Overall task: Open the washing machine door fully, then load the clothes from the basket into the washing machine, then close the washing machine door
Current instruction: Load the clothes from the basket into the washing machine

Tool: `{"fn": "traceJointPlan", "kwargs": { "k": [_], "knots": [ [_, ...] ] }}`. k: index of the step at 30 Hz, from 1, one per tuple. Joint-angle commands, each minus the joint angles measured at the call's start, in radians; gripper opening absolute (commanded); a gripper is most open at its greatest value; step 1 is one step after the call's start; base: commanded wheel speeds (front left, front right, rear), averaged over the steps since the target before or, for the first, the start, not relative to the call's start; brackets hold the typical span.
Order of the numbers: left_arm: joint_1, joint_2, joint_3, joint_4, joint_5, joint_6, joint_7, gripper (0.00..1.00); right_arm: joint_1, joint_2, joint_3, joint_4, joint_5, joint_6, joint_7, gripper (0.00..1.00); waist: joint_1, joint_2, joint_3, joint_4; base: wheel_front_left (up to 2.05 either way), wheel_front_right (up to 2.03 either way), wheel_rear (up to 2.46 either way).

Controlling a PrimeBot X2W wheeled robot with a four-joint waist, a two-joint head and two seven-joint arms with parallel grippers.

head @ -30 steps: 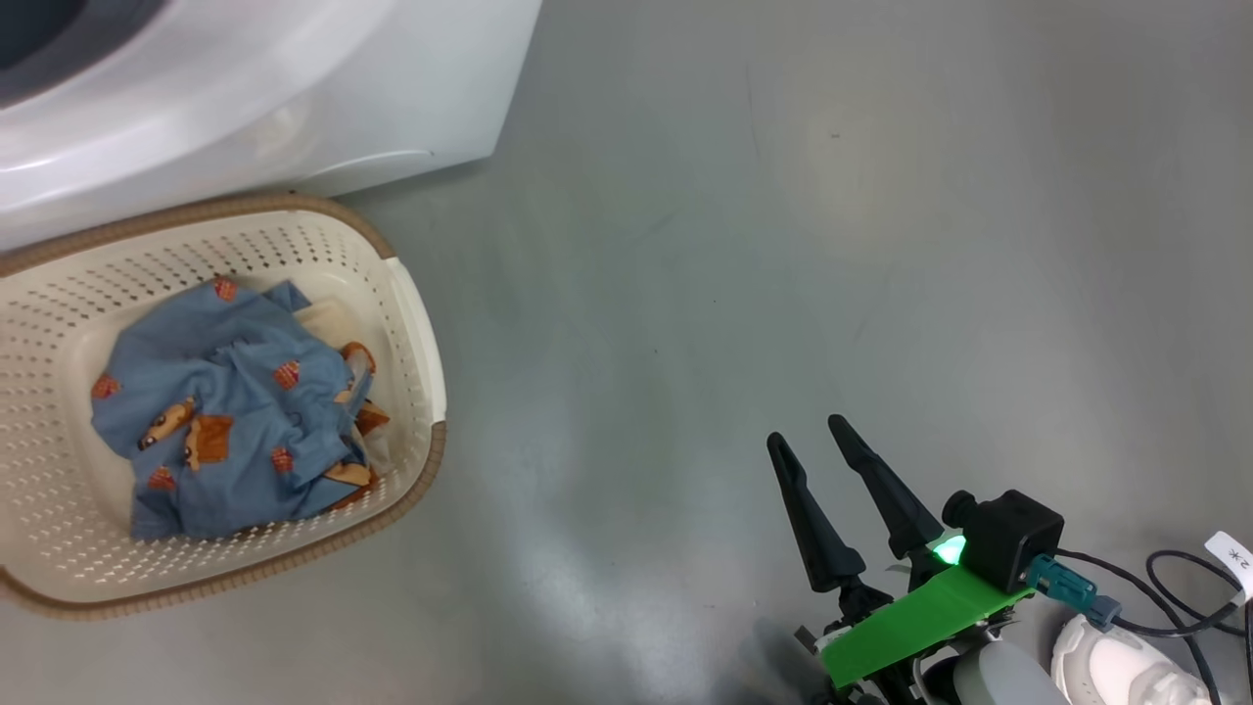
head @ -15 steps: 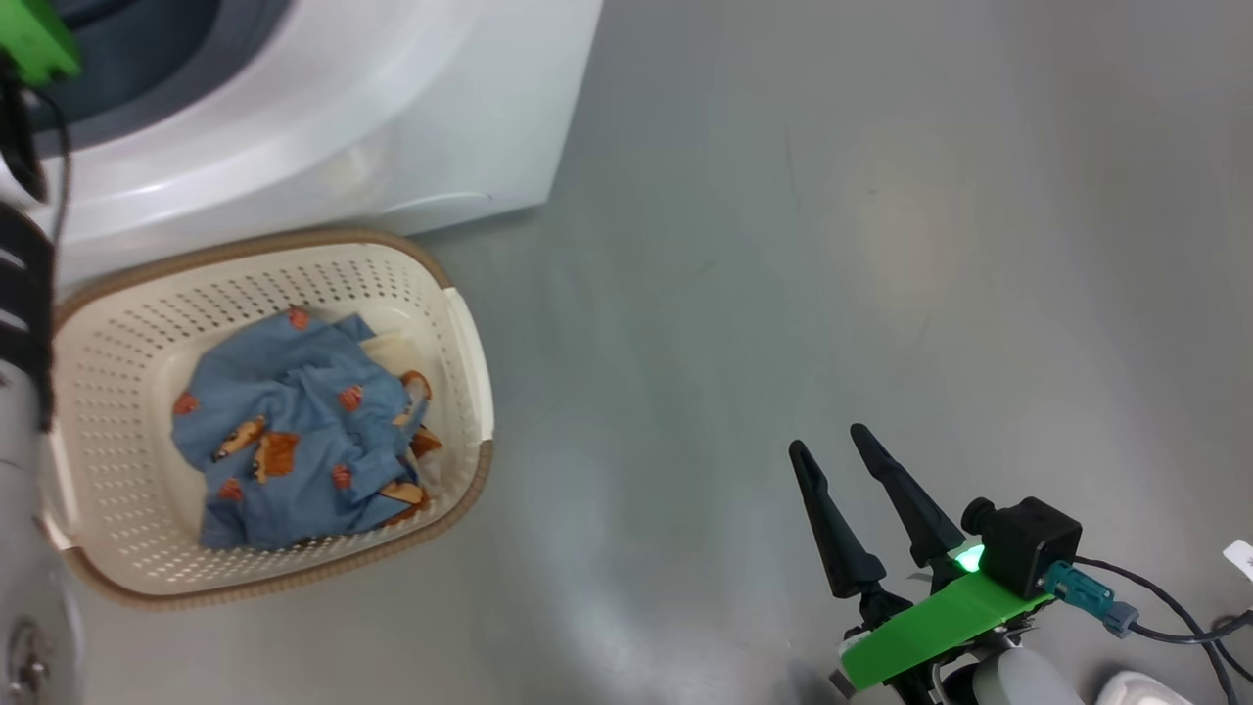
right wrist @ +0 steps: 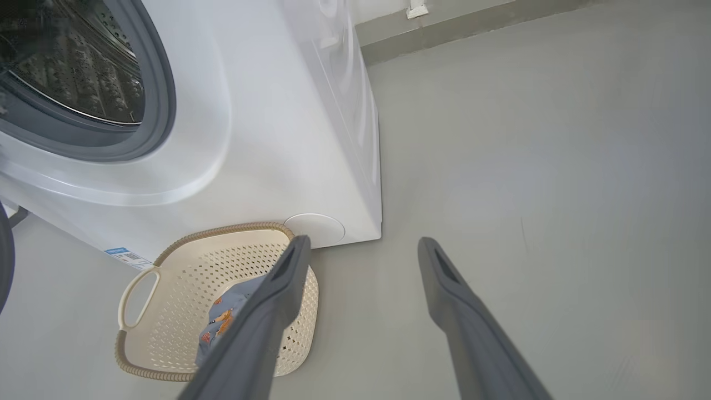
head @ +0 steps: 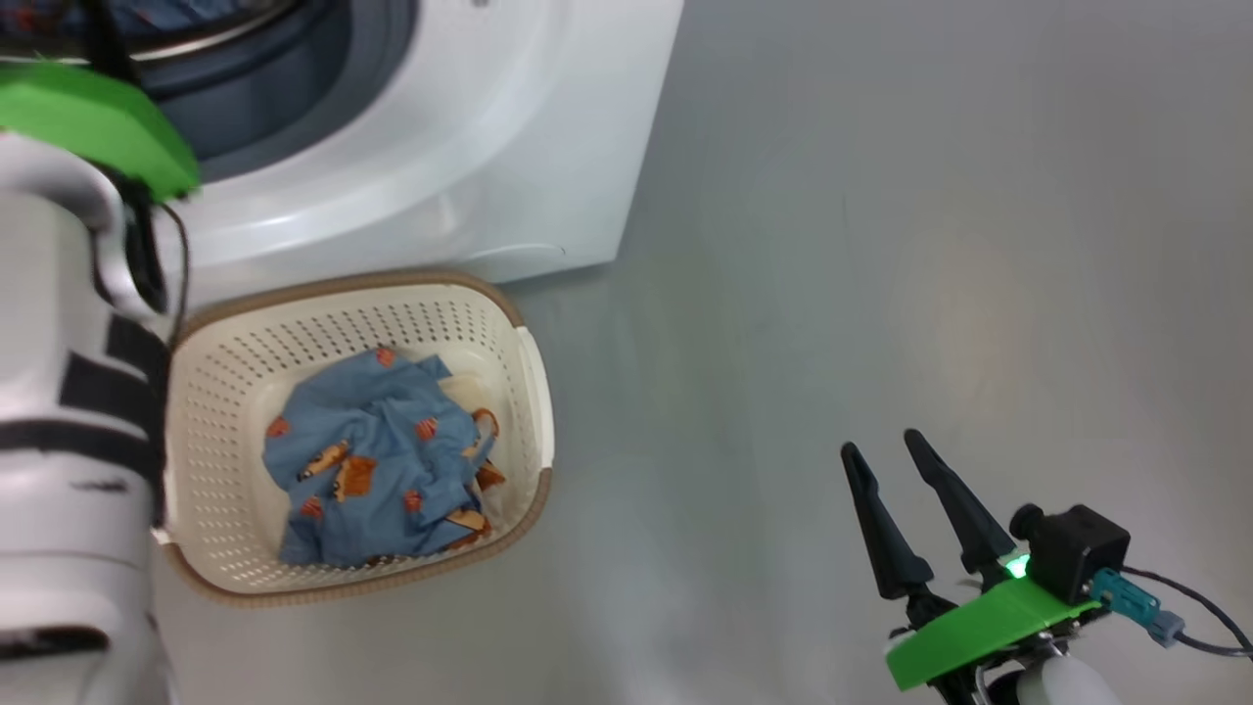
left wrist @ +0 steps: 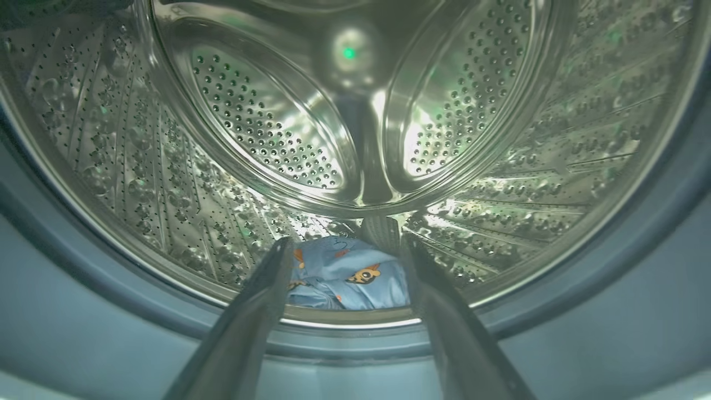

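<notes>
The washing machine (head: 470, 147) stands with its mouth uncovered, so opening the door looks done. One blue garment (left wrist: 350, 275) lies low in its drum (left wrist: 250, 128), just beyond the left claw (left wrist: 347, 240), which is spread wide and empty. More clothes (head: 372, 460) lie in the basket (head: 533, 392), close against the machine's front. The right claw (head: 881, 443), wide and empty, hovers well apart from the machine. Loading the rest and closing the door remain.

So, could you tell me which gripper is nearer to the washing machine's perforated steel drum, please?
Left. The left gripper points into the perforated steel drum; the right gripper hangs over the grey floor, well away.
</notes>
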Motion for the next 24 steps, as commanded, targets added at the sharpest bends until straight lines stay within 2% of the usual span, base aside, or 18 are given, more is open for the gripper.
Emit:
{"fn": "traceJointPlan", "kwargs": {
  "k": [1, 12, 19, 24],
  "knots": [
    [0.039, 0.03, 0.013, -0.048, -0.014, -0.009, -0.006, 1.0, 0.032, -0.011, 0.014, -0.021, -0.014, 0.002, -0.012, 1.0, 0.0, 0.0, -0.047, 0.034, 0.0, 0.0, 0.0],
    [0.312, -0.034, 0.037, -0.261, -0.028, -0.047, -0.006, 1.0, 0.062, -0.028, -0.044, -0.027, -0.028, 0.002, -0.012, 1.0, 0.0, 0.0, -0.174, 0.096, 0.0, 0.0, 0.0],
    [0.481, -0.043, 0.046, -0.382, -0.016, -0.062, -0.006, 1.0, 0.077, -0.032, -0.057, -0.029, -0.036, 0.002, -0.012, 1.0, 0.0, 0.0, -0.216, 0.104, 0.0, 0.0, 0.0],
    [0.637, -0.056, 0.057, -0.498, -0.019, -0.096, -0.006, 1.0, 0.087, -0.037, -0.062, -0.028, -0.038, 0.002, -0.012, 1.0, 0.0, 0.0, -0.244, 0.103, 0.0, 0.0, 0.0]
  ]
}}
